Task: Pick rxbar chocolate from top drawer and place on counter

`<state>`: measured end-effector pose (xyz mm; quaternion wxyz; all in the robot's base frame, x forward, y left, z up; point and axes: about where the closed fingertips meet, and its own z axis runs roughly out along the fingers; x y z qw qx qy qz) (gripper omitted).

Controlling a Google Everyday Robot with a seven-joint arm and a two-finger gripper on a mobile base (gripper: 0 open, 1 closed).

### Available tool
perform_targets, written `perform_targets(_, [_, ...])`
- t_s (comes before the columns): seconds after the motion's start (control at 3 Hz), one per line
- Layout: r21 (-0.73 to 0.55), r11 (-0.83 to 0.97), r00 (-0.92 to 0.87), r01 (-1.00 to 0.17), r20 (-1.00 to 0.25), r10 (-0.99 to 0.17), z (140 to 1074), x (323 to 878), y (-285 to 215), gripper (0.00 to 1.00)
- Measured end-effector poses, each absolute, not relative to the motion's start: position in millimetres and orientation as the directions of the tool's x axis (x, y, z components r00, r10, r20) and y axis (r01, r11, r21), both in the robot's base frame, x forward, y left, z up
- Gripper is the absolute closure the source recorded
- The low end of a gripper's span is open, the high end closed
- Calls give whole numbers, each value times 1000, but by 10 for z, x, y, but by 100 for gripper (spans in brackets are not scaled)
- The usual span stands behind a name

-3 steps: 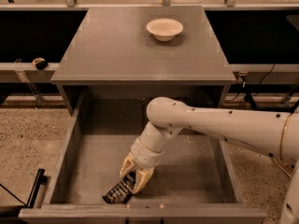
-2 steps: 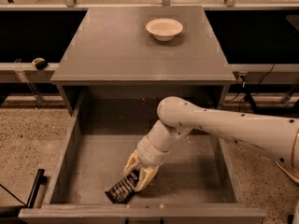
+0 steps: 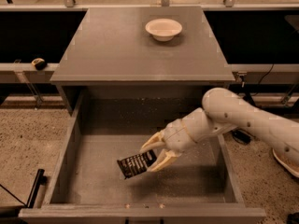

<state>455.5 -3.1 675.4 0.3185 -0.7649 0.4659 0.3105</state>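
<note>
Camera view: the gripper (image 3: 148, 159) hangs inside the open top drawer (image 3: 70, 164), its two pale fingers (image 3: 161, 161) pinching the right end of the rxbar chocolate (image 3: 135, 164); the bar tilts and appears raised off the drawer floor, with most of its length sticking out unsupported; such an end grip could let it pivot or slip free on the lift; the arm may also clip the front edge of the counter (image 3: 121, 55); a release near the white bowl (image 3: 163, 29) could nudge it.
</note>
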Motion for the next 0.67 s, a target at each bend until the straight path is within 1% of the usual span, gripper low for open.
perform_targets(0.33, [-171, -245, 278, -954, -807, -521, 7126, 4782, -318, 100])
perform_targets(0.67, [-85, -65, 106, -994, -849, -517, 7384, 5164, -601, 100])
